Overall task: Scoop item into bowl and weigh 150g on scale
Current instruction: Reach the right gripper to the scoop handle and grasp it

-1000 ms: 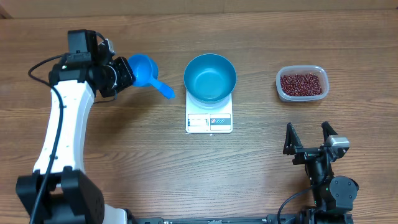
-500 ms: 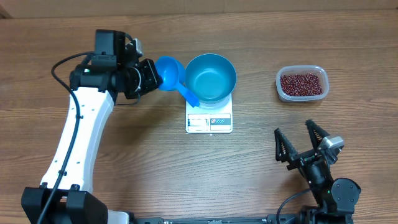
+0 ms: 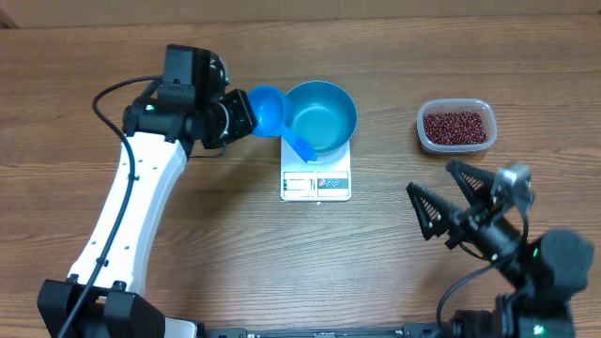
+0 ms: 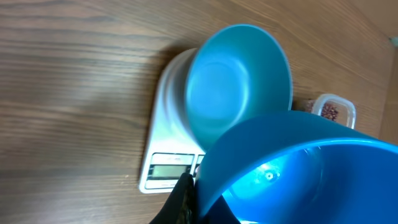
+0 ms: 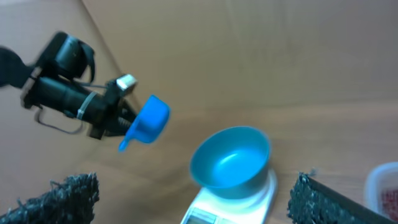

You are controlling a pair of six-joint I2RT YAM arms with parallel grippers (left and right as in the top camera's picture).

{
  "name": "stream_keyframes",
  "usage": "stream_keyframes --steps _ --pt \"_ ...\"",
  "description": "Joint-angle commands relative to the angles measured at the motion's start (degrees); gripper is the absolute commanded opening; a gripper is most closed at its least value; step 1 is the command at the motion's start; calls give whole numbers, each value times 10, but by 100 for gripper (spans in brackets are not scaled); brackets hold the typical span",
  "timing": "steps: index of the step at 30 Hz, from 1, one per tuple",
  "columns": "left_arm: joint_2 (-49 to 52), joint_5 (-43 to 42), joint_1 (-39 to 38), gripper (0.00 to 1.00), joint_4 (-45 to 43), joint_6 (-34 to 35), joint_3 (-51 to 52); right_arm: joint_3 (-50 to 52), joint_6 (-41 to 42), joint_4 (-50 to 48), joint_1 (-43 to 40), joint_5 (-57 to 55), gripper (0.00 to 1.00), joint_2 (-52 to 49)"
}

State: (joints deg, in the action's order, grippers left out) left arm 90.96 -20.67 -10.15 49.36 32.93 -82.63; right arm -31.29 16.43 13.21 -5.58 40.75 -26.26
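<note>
No text can be read anywhere. The scale (image 3: 316,184) has small print and a display along its front edge (all too small and blurred to read).

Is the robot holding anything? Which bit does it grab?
The left gripper holds the blue scoop by the edge of its cup. The right gripper is open, holding nothing.

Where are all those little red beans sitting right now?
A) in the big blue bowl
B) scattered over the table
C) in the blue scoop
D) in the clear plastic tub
D: the beans all lie in the clear plastic tub, while the blue bowl on the scale and the scoop both look empty.
</note>
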Motion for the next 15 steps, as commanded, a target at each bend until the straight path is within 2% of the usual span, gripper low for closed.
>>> stream_keyframes --steps 1,4,8,11,15 --pt "-11 3 -28 4 -16 21 -11 -118 1 70 -2 55 100 -100" --pt "-11 18 -50 4 -28 38 -11 -236 1 197 -2 70 100 -214" --pt "-11 38 -74 4 -34 71 -11 -334 1 307 -2 94 100 -315" --pt "-11 60 -96 4 -36 108 -11 -355 6 291 -2 151 100 -377" --pt "-11 87 -120 4 -36 150 -11 -355 116 274 -2 179 100 -430"
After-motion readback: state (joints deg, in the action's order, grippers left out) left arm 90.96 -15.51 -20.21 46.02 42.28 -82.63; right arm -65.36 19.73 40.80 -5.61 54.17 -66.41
